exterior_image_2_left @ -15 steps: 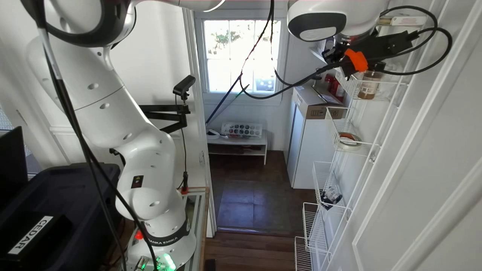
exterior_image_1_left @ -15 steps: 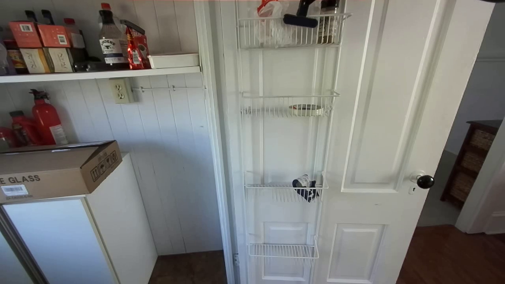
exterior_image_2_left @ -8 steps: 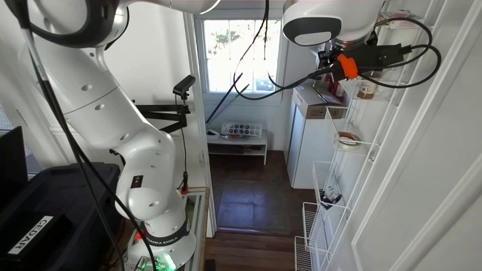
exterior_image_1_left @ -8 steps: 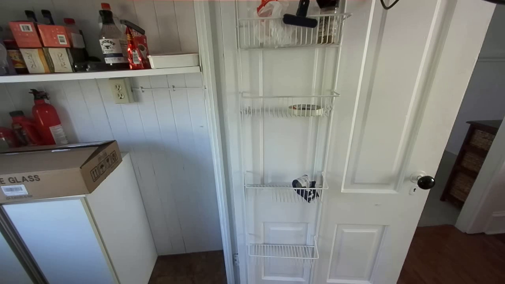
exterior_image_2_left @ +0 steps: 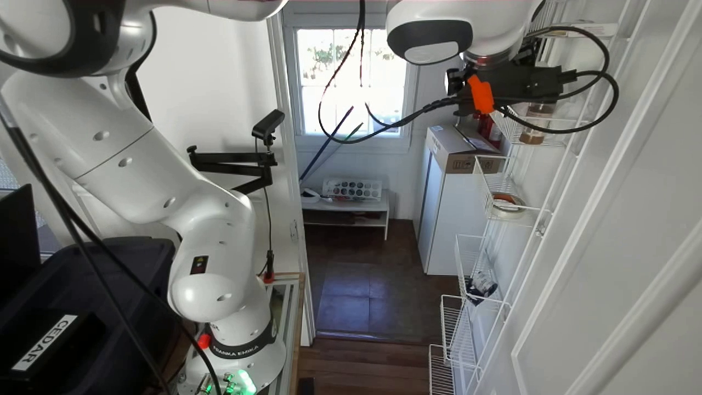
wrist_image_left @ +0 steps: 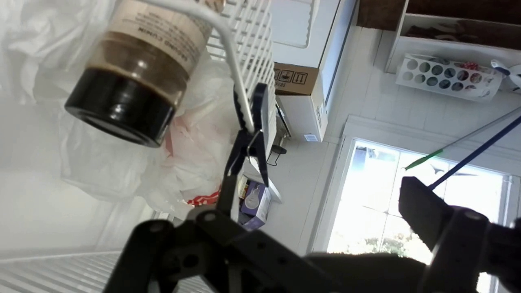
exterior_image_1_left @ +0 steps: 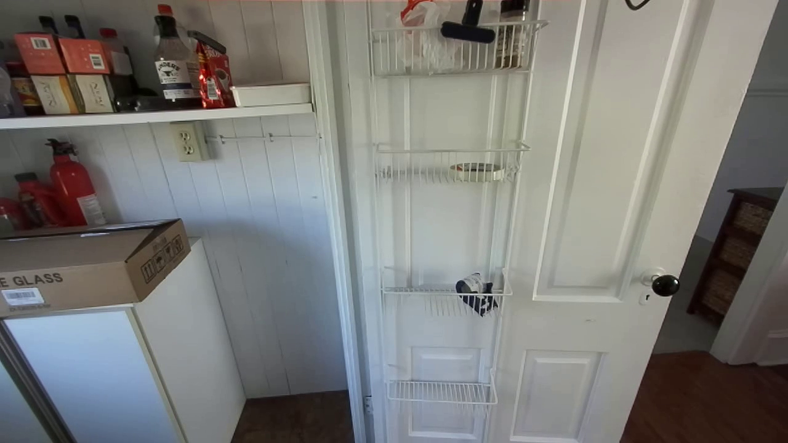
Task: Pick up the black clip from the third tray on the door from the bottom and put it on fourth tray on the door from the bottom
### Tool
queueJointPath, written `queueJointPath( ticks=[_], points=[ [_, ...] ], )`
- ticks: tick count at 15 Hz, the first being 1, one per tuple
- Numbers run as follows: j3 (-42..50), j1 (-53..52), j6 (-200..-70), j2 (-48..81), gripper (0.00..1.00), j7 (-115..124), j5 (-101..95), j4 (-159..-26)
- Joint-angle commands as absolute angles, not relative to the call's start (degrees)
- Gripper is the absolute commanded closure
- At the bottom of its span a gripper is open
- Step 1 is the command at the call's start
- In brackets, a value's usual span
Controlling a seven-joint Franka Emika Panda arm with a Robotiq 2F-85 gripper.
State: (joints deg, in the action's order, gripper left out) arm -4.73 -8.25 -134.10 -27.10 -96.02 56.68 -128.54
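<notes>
The all-black clip [exterior_image_1_left: 468, 29] is clamped on the front rail of the fourth tray [exterior_image_1_left: 394, 55], the wire basket with a taller front of vertical wires. In the wrist view the clip [wrist_image_left: 249, 140] bites the rail. My gripper [wrist_image_left: 320, 184] is open, its fingers wide apart with nothing between them. The tip of the left finger overlaps the clip's handle end in the picture; contact cannot be told. The third tray [exterior_image_1_left: 425, 150], a shallow wire basket, holds a tape roll [exterior_image_1_left: 477, 172]. The rack hangs on the white door [exterior_image_1_left: 615, 184].
A cumin jar [wrist_image_left: 134, 77] and a plastic bag [wrist_image_left: 195, 154] sit in the fourth tray. A patterned item [exterior_image_1_left: 477, 292] lies in a lower basket. Cables [exterior_image_2_left: 609, 93] loop from the wrist close to the rack. A cabinet with a cardboard box [exterior_image_2_left: 466, 156] stands behind.
The arm and gripper have moved left in an exterior view, away from the rack. The cable loop at the top of an exterior view has moved right. The clip stays on the rail.
</notes>
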Motion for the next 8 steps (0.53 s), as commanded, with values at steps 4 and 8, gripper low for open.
queueJointPath(
  ticks=[4,8],
  points=[
    [-3.3,-8.2,-133.4,-36.0,0.00,-89.5,54.3,-134.1],
    [-2.0,-8.0,-133.5,-39.0,0.00,-87.7,53.8,-135.6]
  ],
)
